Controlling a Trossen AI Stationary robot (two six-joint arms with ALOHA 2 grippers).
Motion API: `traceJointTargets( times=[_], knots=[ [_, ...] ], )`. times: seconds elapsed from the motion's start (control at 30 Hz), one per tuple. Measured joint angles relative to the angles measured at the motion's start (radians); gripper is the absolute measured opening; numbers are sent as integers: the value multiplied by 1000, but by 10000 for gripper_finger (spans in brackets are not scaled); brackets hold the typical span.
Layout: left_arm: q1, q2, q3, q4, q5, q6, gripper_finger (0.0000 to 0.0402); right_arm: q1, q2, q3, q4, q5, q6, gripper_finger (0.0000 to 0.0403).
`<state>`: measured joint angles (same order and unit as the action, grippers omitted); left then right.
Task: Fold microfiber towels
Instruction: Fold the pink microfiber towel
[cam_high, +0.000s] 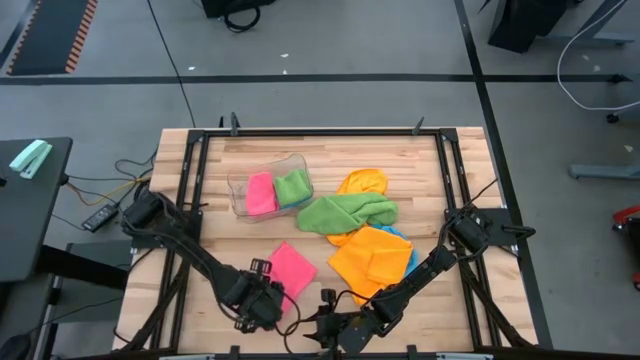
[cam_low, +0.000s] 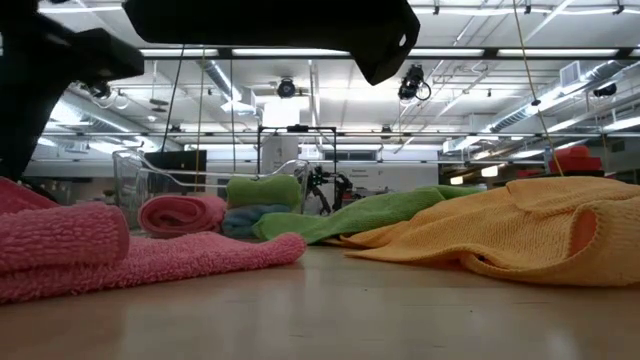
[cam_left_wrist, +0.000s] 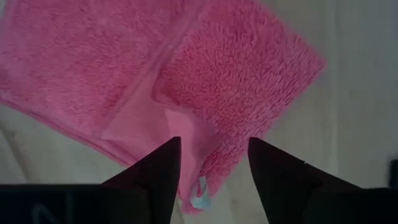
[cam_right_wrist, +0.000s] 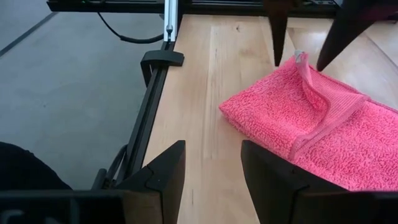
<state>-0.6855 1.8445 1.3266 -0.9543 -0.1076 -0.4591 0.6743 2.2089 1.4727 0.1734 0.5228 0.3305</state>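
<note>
Left end effector (cam_high: 272, 300) hangs over the near corner of the folded pink towel (cam_high: 291, 268) at the front of the bench (cam_high: 420, 190), fingers spread apart with that corner lying loose between them, nothing gripped. Right end effector (cam_high: 326, 327) sits low at the front edge just beside the same towel, fingers parted and empty, pointing along the bench toward it. Orange towel (cam_high: 371, 258) lies right of the pink one, over a blue towel (cam_high: 408, 250); a green towel (cam_high: 345, 211) is bunched behind. Plastic tub (cam_high: 268, 187) at the back holds a folded pink and a folded green towel
</note>
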Motion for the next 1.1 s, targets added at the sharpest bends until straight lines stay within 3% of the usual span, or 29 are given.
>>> traceJointTargets(
  times=[0.27, 0.53, 0.83, 0.97, 1.1],
  knots=[
    [-6, 53, -1, -5, -69, 10, 163, 0, 0, 0, -1, 0, 2, 165],
    [-1, 54, -1, -63, -76, 10, 102, 0, 0, 0, 0, 0, 3, 165],
    [0, 54, -1, -113, -208, 11, 29, 0, 0, 0, 0, 0, 2, 165],
    [15, 63, -14, -92, -211, -22, 31, 0, 0, 0, 1, 0, 3, 165],
    [25, 87, -48, -94, -208, -65, 80, 3, 0, 0, 1, 0, 8, 165]
  ],
)
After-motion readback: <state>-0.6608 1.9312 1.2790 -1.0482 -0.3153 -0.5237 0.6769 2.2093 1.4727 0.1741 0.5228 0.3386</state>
